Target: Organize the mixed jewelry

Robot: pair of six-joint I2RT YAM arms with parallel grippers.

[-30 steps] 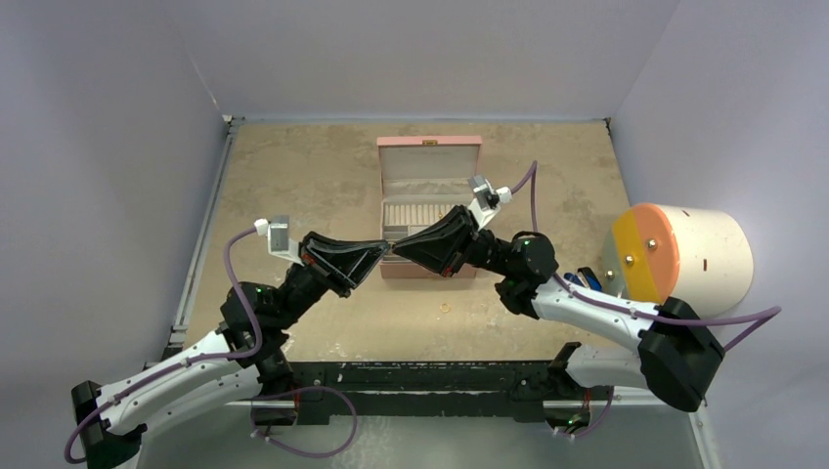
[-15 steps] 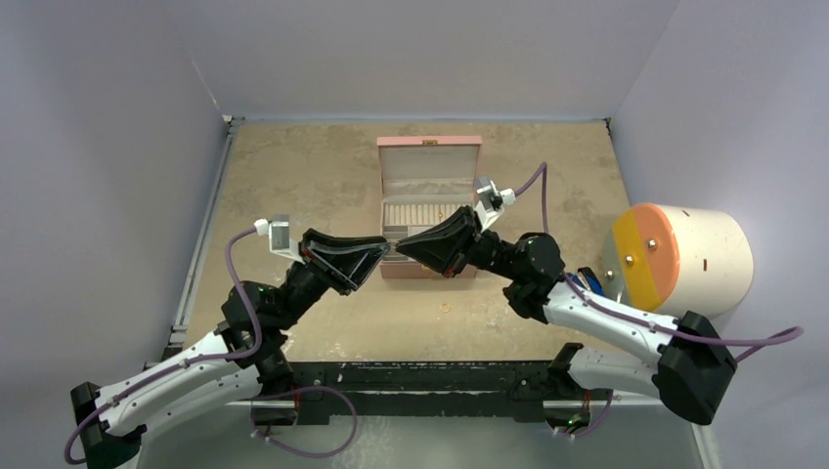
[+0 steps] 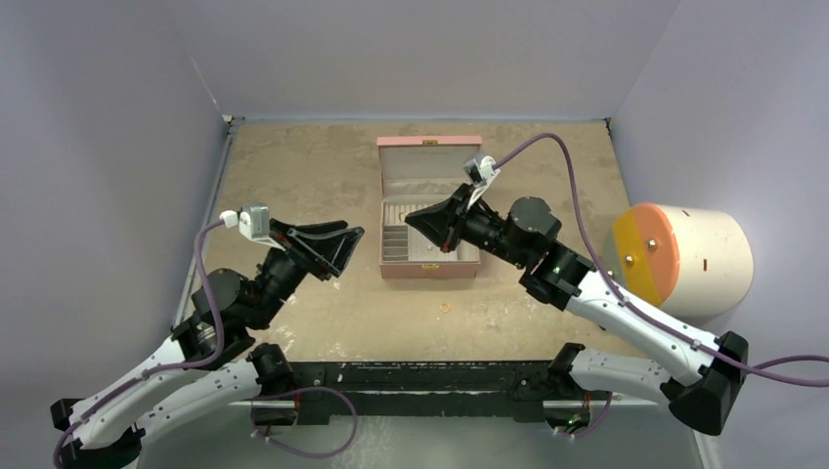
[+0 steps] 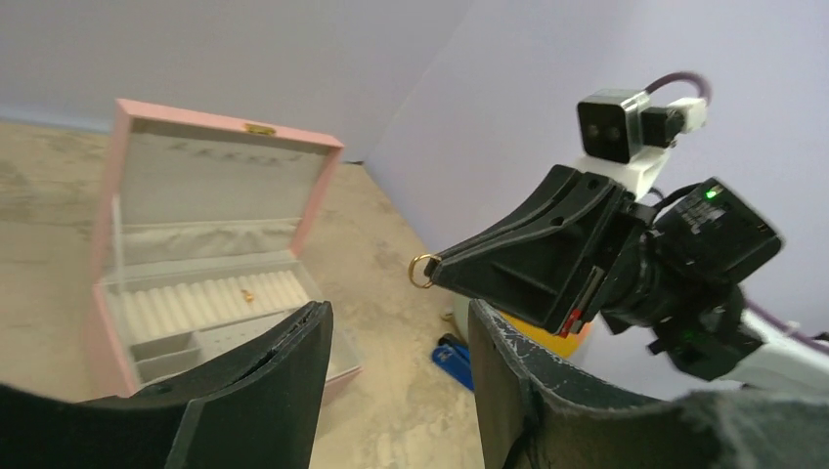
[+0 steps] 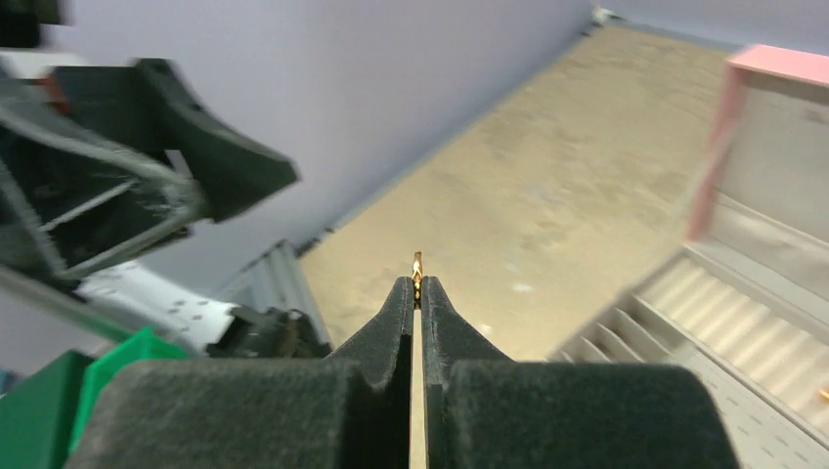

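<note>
**Clerk:** Item one, the tabletop (image 3: 293, 176). It is sandy, walled on three sides, and mostly bare on its left half. An orange-faced drum (image 3: 704, 254) crowds the right edge.

**Checker:** Item two?

**Clerk:** The pink box (image 3: 430, 144), at centre. Its lid stands upright along the far side and the tray faces up. The lid likely blocks any approach from behind, so entry has to come from above or from the near side. One gold piece (image 4: 246, 293) sits in the ribbed ring rolls.

**Checker:** And the arms?

**Clerk:** The left end effector (image 4: 398, 311) stands wide with nothing between its fingers. It is off to the left of the box and well apart from it, which probably leaves the tray free for its partner. The right end effector (image 5: 417, 283) is pinched tight on a gold ring (image 5: 417, 264). It grips the ring by the rim at the very fingertips, and most of the loop pokes out ahead.

**Checker:** Why that hold?

**Clerk:** Most likely so the exposed loop can be slid between two rolls. The ring hangs in the air above the tray and touches nothing else.

**Checker:** Anything smaller?

**Clerk:** One loose ring (image 3: 445, 308) lies on the tabletop, just in front of the box and on the arms' side of it. It has open room all around it.
</note>
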